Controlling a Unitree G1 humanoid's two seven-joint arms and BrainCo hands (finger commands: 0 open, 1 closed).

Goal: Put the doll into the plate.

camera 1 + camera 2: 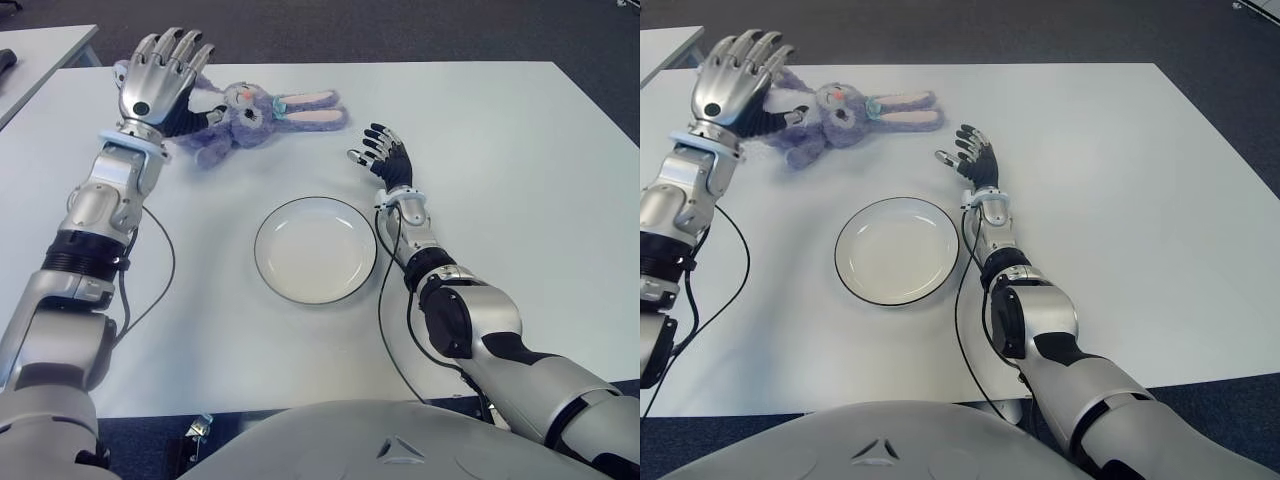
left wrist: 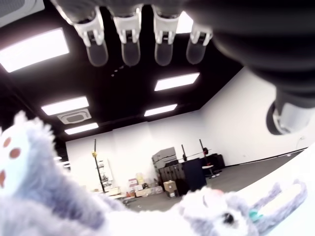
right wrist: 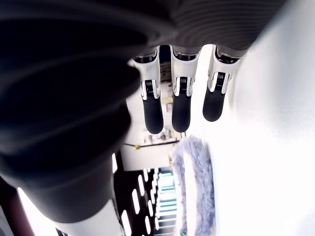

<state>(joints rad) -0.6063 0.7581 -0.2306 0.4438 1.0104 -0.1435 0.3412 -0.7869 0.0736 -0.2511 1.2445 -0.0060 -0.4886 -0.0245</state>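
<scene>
The doll (image 1: 250, 118) is lying on the desk (image 1: 500, 180) at the far left, well apart from the plate (image 1: 315, 249), which is sitting nearer at the middle. The left hand (image 1: 160, 78) is hovering over the doll's left end with fingers spread, holding nothing. The right hand (image 1: 385, 155) is showing right of the doll's ears, fingers loosely open and empty.
</scene>
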